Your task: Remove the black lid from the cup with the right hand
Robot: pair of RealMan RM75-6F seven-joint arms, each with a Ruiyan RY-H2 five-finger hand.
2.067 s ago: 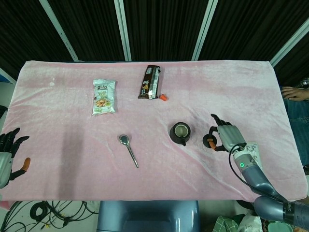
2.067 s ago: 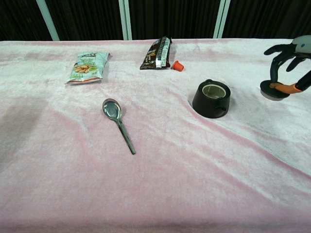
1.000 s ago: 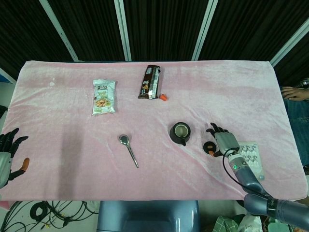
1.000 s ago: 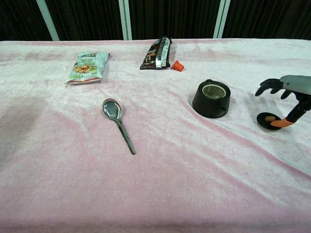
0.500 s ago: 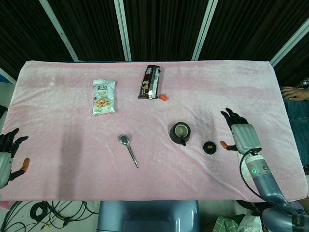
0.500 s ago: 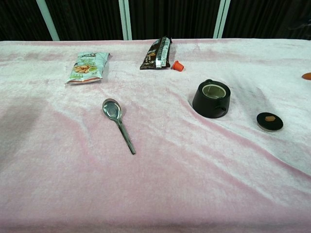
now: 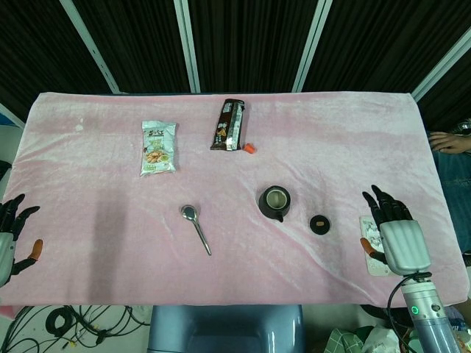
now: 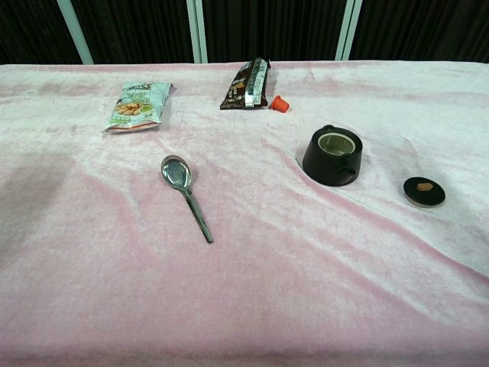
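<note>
- Head view, from above: a pink velvety cloth (image 7: 110, 213) covers the table. Near its centre stands the round black cup (image 7: 275, 202), mouth open and pale inside, with a small handle or spout at its 6 o'clock.
- The flat round black lid (image 7: 319, 224) lies on the cloth at about 4 o'clock from the cup, just beside it and not touching. It is a disc, so it has no long axis to line up with.
- My right hand (image 7: 394, 237) hovers at the table's right edge, back facing up, fingers spread and pointing to 12 o'clock, holding nothing. The lid lies toward 9 o'clock from my fingers, well apart.
- My left hand (image 7: 9, 237) sits at the far left edge, fingers apart and empty. It is much farther from the lid than my right.
- Judging by this, the lid is off and set down, so the task looks complete.
- Elsewhere: a metal spoon (image 7: 196, 229), a pale green snack packet (image 7: 158, 147), a dark brown wrapped bar (image 7: 229, 124) and a small orange cap (image 7: 250, 148).
- Chest view, from the front: neither hand shows. The cup (image 8: 332, 156) stands open, the lid (image 8: 424, 191) flat on the cloth to its 4 o'clock, a small brown knob at its centre.
</note>
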